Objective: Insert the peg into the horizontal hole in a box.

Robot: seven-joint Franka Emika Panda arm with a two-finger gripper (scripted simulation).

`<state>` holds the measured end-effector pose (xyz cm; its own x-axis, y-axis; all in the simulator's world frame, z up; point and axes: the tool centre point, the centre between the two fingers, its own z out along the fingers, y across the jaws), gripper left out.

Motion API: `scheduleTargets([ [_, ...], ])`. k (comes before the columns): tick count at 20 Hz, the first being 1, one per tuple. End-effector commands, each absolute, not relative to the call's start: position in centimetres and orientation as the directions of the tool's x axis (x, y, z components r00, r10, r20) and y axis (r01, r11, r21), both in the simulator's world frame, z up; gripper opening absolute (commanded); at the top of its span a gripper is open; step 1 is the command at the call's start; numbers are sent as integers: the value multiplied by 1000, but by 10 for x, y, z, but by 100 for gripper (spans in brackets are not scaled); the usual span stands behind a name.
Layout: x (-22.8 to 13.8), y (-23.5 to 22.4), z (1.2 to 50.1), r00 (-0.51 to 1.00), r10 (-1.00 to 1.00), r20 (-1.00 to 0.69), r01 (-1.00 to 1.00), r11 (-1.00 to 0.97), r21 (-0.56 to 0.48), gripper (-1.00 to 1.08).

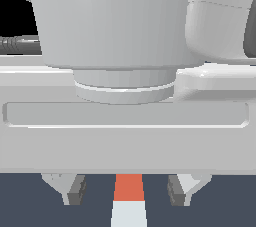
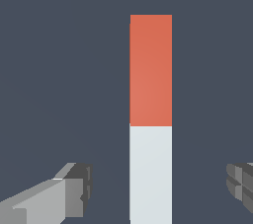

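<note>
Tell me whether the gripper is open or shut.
Open. The gripper has its fingers spread wide on either side of the peg, with clear gaps and no contact.

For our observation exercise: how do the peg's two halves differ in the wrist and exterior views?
The peg's orange-red half is vivid; its white half is pale grey-white. In the wrist view the orange-red half lies beyond the open claw, while the white half lies between the fingers, untouched. Both halves share the same width and straight line.

Slim square-sectioned bars, half orange-red and half white: one
Grey gripper fingers with dark pads: two
Pale grey robot arms: one
</note>
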<state>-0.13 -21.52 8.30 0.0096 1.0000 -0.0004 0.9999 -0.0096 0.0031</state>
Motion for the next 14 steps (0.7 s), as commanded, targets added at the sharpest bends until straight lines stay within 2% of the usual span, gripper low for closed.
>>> scheduleTargets([
  [1, -1, -230, 76, 8, 1000, 0, 1000, -8, 2, 100],
  [14, -1, -244, 60, 11, 1000, 0, 1000, -11, -1, 100],
])
